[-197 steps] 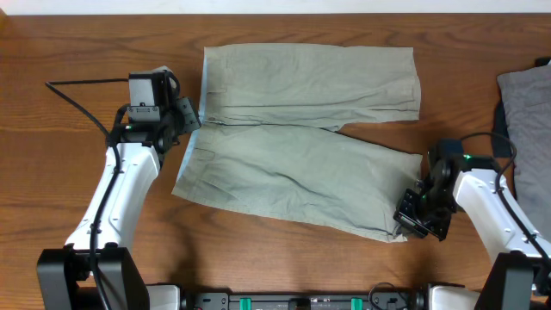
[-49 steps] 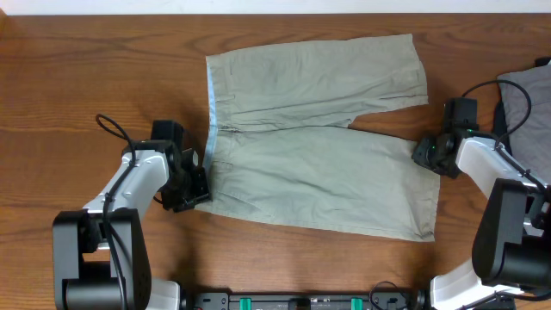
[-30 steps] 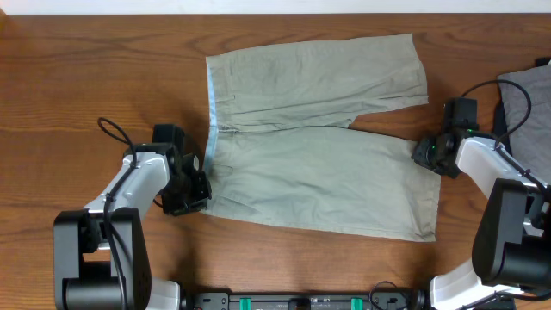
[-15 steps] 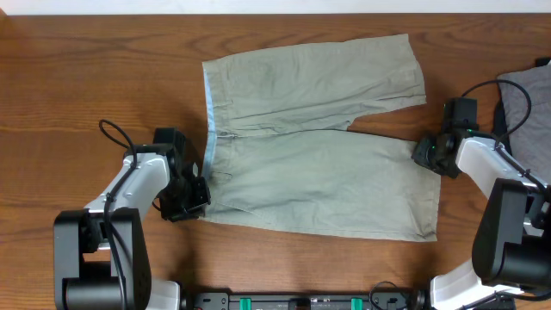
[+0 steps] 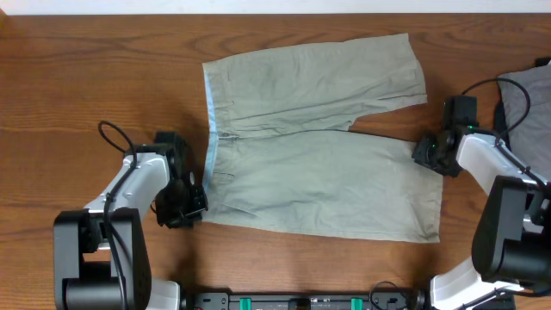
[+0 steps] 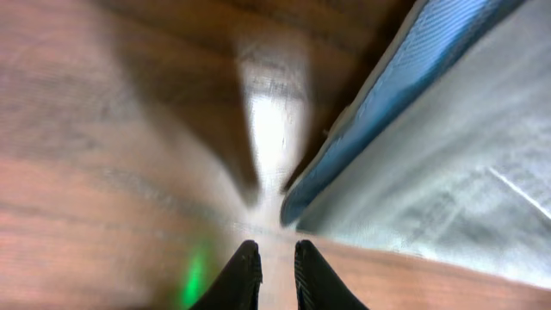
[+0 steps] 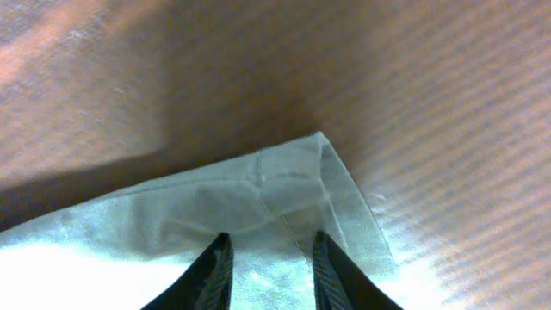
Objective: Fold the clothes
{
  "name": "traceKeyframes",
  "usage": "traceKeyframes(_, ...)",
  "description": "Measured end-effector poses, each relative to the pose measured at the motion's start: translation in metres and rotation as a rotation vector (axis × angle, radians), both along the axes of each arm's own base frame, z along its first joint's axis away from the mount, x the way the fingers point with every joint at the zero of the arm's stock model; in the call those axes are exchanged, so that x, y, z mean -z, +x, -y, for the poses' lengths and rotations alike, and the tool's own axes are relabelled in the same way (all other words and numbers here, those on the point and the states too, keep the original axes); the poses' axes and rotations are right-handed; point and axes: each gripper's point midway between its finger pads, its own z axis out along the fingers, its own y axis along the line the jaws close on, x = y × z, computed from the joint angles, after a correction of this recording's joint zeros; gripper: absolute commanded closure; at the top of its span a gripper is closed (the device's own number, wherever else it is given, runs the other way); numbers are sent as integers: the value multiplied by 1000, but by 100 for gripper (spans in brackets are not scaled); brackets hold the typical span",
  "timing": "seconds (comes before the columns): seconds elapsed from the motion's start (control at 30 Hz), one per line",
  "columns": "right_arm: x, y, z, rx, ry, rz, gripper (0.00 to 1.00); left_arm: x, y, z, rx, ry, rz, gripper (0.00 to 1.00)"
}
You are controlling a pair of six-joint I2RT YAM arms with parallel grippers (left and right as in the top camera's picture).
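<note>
Risk: left gripper (image 6: 274,257), fingers nearly closed & empty beside the shorts (image 5: 318,172), may miss cloth; right gripper (image 7: 271,243) fingers apart over hem.

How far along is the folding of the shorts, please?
Done: the shorts lie spread flat, both legs open, no fold made. In hand: the left gripper sits by the waistband corner, and the right gripper straddles a hem corner. Remaining: every fold.

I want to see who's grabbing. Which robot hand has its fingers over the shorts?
The right gripper: its fingers sit over the shorts at a leg corner. The left gripper is over bare table beside the waistband.
</note>
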Motion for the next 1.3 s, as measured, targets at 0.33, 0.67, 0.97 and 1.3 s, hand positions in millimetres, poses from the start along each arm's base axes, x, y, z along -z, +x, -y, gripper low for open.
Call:
traceKeyframes(0.33,-27,7,-5,-26,59,-91,36,-83,110,0,-34,1,412,73)
traceKeyframes(0.67,-80,77,-12,-133,101,149,41,-136,222,27,-13,-150,886,73)
traceKeyframes(0.97,-103,127,-5,-182,39,368,85,-71,281,53,37,-195,940,74)
traceKeyframes(1.3,-62,162,5,-230,-19,412,71,-28,279,56,38,-194,862,75)
